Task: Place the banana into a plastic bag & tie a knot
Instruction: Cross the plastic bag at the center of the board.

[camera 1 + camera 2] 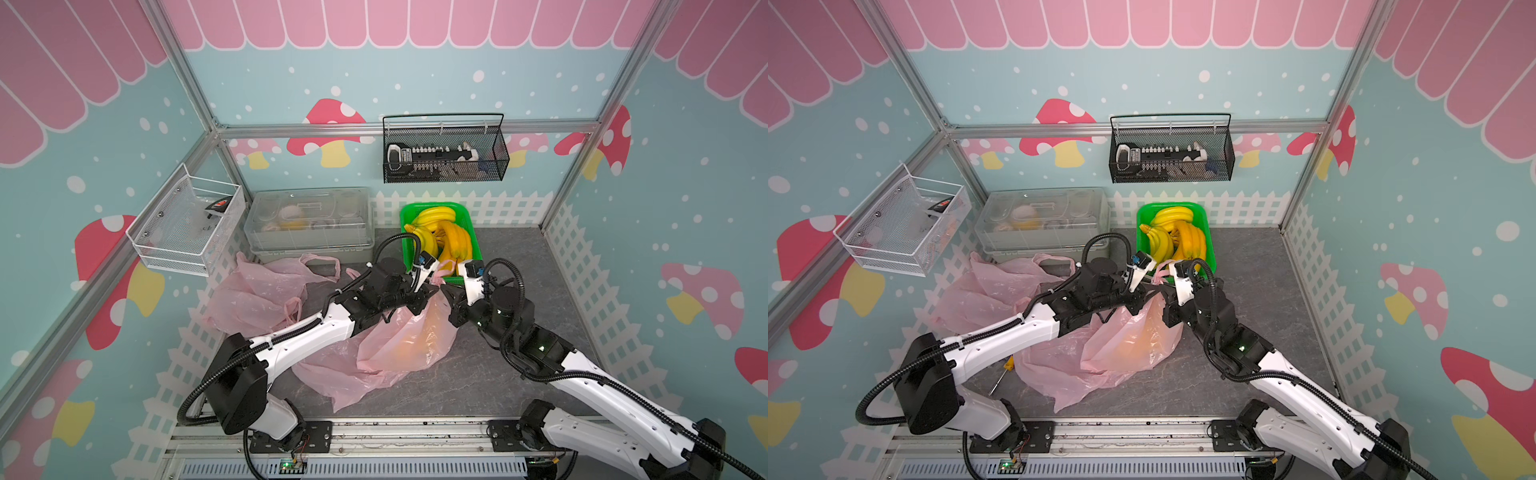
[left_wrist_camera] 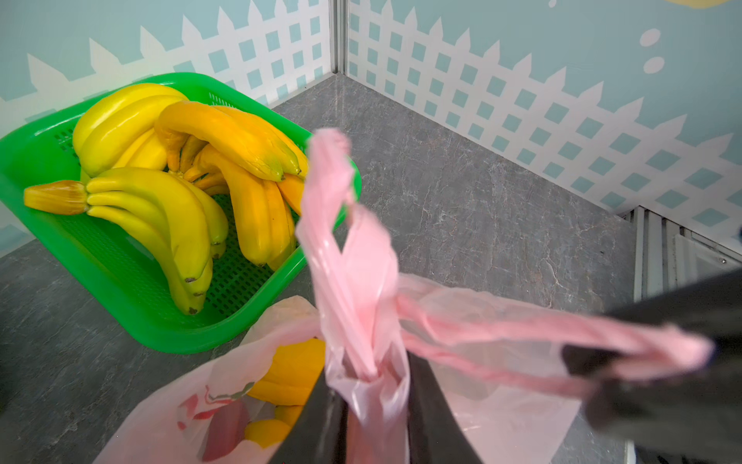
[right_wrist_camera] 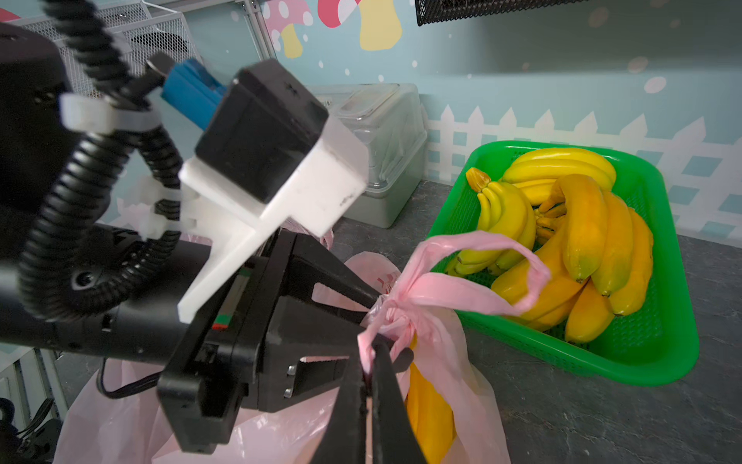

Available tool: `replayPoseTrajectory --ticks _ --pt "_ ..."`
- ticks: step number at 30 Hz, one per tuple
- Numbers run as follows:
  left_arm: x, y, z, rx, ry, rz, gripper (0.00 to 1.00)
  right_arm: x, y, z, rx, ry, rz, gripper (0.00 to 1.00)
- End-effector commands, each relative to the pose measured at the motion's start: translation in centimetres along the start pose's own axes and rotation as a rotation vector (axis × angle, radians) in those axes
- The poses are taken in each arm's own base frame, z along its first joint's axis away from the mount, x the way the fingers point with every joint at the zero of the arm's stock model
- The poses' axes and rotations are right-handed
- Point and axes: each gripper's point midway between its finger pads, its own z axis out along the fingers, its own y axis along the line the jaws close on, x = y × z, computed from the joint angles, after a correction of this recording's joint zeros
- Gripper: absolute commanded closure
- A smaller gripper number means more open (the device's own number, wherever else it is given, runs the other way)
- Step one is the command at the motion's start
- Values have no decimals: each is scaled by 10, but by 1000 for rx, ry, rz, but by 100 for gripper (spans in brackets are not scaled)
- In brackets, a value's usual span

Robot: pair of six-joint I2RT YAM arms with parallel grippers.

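Right pincer (image 3: 371, 353) is pinching a handle of the pink plastic bag (image 1: 407, 340), closed tight on it. Left pincer (image 2: 369, 373) is straddling the bunched handles; cannot tell whether it is clamping. Banana (image 3: 429, 409) is lying inside the bag mid-tabletop (image 1: 498, 374), just beside the green basket (image 3: 662, 361).

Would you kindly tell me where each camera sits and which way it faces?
Top views: overhead, looking down on left arm, right arm, the pink bag and green basket.
Left wrist: on left arm, facing basket; own jaws straddle the bag's handles.
Right wrist: on right arm, facing basket and left arm; own jaws pinch a handle.
Shared: basket, bananas, bag.
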Motion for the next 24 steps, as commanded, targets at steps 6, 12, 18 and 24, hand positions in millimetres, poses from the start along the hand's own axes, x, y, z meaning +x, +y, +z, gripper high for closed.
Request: replayPoseTrajectory --ticks 6,12,18,24 --pt "-9 -6 -1 17 -17 39 83 -17 6 -4 -23 -34 3 100" --pt "-9 -7 -3 23 -19 50 90 -25 9 -6 -34 -36 10 100" --pt "-7 -6 -20 26 -24 79 100 -39 7 -15 -7 -25 -48 100" --pt "-42 33 -52 -18 -135 32 100 -66 -13 -40 118 -68 -120 100"
